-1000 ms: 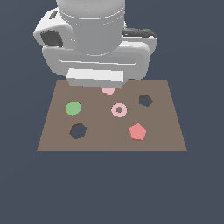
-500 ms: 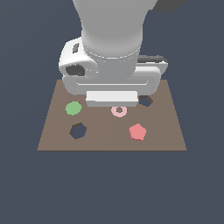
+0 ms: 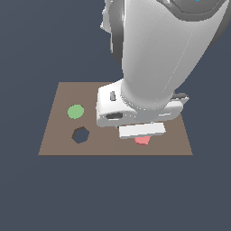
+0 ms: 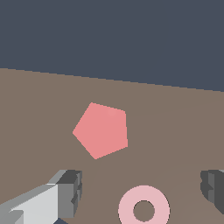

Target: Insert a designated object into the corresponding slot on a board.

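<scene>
Red pentagon [image 4: 101, 130] lies flat on the brown board [image 4: 175, 131], just ahead of the gripper [image 4: 142, 192], whose fingers [image 4: 65, 192] are spread wide apart, straddling the pink ring [image 4: 144, 209].

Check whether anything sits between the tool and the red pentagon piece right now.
Nothing visible blocks it. In the wrist view the red pentagon lies flat and bare on the board, ahead of the open tool. The pink ring lies between the fingers, apart from the pentagon.
</scene>
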Tool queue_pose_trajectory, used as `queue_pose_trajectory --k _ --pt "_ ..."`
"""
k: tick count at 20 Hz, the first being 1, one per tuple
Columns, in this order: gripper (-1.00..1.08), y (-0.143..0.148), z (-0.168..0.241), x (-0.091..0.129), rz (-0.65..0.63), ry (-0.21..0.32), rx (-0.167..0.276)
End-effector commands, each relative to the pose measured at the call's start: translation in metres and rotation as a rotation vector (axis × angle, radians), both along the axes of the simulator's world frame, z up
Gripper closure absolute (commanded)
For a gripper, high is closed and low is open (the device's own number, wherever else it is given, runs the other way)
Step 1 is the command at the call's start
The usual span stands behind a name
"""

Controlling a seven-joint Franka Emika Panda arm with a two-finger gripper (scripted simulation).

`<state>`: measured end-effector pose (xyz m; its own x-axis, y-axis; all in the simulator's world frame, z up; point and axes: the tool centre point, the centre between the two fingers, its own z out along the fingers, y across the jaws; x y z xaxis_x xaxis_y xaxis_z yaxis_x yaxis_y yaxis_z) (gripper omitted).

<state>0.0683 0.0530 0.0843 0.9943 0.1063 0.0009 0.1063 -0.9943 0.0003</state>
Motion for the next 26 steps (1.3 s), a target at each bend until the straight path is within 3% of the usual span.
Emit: queue_pose_trajectory --k 1,10,25,26 --pt "-0.92 0.011 -0.011 0.008 0.022 0.000 0.000" --pt "-0.92 0.033 -0.033 0.023 0.064 0.001 0.000" --pt "-0.92 0.035 -0.054 0.024 0.068 0.001 0.000" --pt "1.08 0.035 -0.054 0.024 0.068 0.001 0.000"
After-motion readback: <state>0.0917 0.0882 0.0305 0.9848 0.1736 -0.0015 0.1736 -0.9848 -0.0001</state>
